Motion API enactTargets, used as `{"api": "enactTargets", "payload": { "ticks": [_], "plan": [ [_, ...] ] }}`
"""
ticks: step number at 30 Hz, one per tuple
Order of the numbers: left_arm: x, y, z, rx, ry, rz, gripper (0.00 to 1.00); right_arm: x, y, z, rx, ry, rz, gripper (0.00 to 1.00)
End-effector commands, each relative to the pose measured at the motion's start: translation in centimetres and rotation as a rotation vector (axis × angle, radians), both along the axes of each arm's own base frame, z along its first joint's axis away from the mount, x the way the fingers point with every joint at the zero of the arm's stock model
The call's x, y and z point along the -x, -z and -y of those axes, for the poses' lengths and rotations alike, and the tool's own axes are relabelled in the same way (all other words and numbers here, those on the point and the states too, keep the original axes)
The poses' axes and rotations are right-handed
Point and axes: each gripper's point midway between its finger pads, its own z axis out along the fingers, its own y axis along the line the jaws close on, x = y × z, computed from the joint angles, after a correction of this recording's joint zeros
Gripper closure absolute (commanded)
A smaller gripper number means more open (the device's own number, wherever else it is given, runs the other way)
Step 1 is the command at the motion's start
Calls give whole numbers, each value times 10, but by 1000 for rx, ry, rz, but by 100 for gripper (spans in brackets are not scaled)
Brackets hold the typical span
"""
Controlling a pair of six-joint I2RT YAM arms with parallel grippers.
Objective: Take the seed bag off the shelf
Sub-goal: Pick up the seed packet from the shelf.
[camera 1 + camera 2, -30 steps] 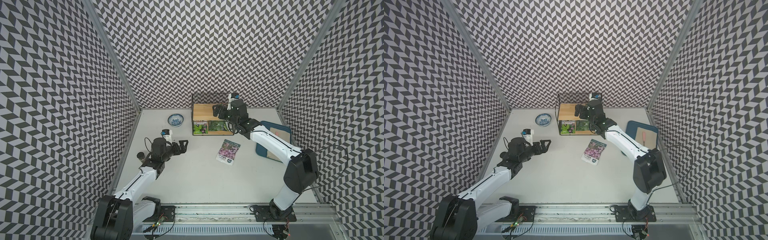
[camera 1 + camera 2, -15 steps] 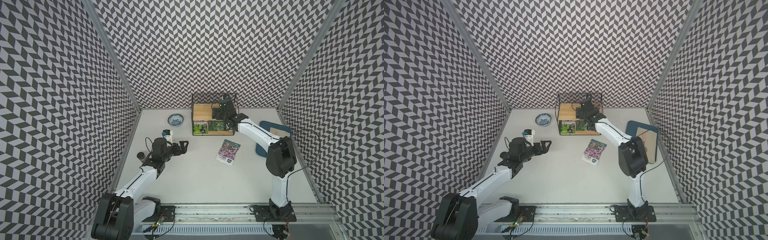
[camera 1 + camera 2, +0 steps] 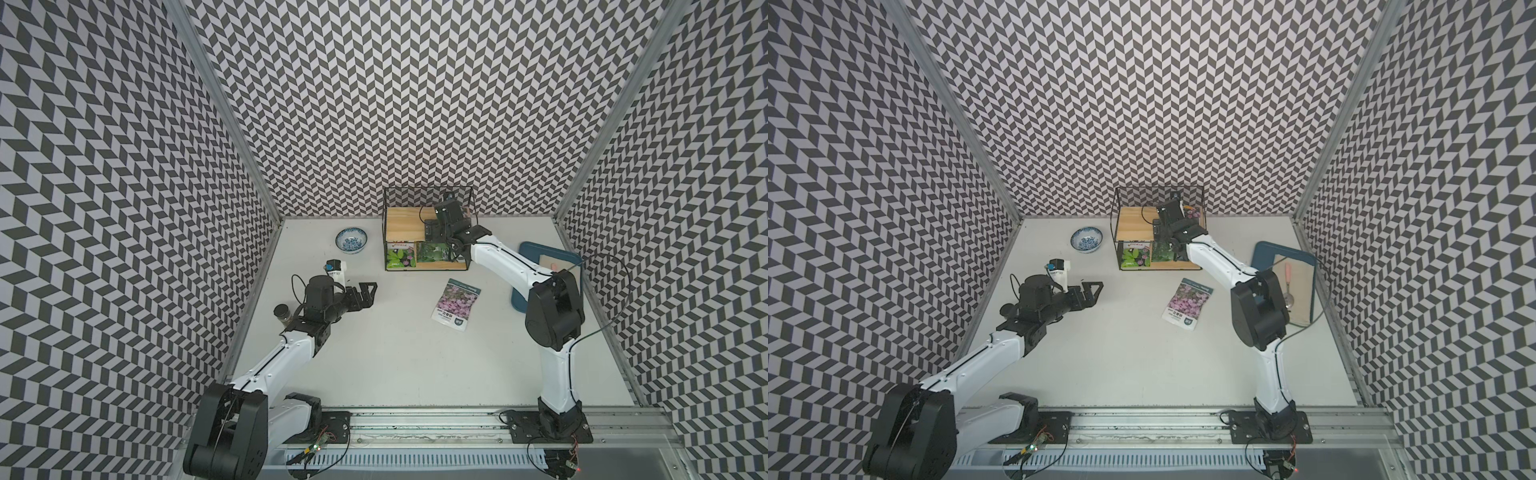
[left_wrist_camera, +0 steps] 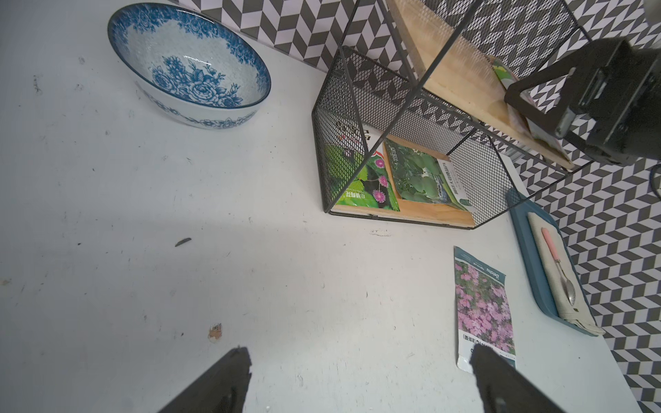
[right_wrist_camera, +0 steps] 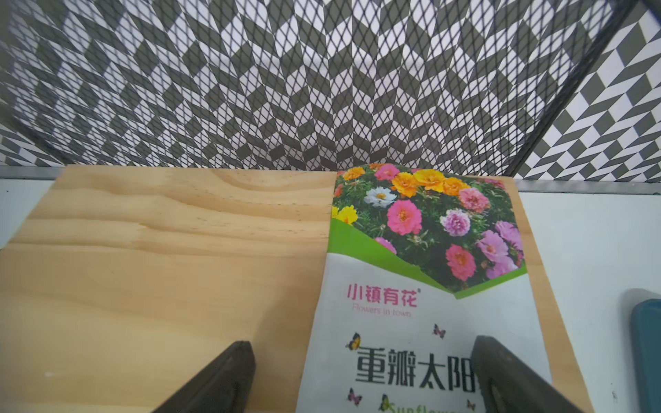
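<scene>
The shelf (image 3: 405, 222) (image 3: 1133, 224) stands at the back wall. On the right of its upper board (image 5: 161, 268) lies a seed bag (image 5: 422, 286) (image 3: 1194, 214) printed with mixed flowers. My right gripper (image 5: 361, 345) (image 3: 440, 232) is open just above that board. One finger is over bare wood and the other over the bag's right part. Two green seed bags (image 3: 401, 257) (image 4: 422, 175) rest on the lower board. A pink-flowered seed bag (image 3: 456, 305) (image 4: 483, 307) lies flat on the table. My left gripper (image 4: 359, 352) (image 3: 365, 295) is open and empty, low over the table at the left.
A blue-and-white bowl (image 3: 351, 240) (image 4: 189, 68) sits left of the shelf. A blue tray (image 3: 548, 257) at the right holds a cloth and a spoon (image 3: 1287, 282). A small jar (image 3: 283, 312) stands beside my left arm.
My right arm folded in and brought its gripper down and back onto the shelf's upper tier, over the seed bag. The left arm has stayed where it was.
</scene>
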Motion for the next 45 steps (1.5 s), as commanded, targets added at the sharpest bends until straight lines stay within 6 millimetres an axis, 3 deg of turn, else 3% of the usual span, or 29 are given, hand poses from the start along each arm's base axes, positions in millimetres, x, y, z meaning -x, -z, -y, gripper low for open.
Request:
{"api": "enactTargets", "payload": {
  "ticks": [1,4,11,19,24,34,40,45],
  "plan": [
    [-5,-16,-5,-22,-15,45,0,1,20,-1,18,-19,-53,7],
    [-5,-18,-5,-24,-18,51,0,2,26,1,0,-41,-72,19],
    [-5,-16,-6,-25,-18,47,0,9,43,8,-17,-71,-129,61],
    [-5,-15,-6,-26,-19,45,0,15,54,-4,-52,-133,-173,88],
    [-5,-15,-6,-27,-20,42,0,16,30,-7,-99,-146,-114,89],
    [-6,-16,-7,-29,-24,44,0,40,-62,-7,-196,-210,48,91],
    [-6,-18,-7,-27,-26,44,0,65,-90,1,-222,-233,98,91],
    [-6,-21,-7,-26,-28,49,0,99,-99,1,-236,-274,85,91]
  ]
}}
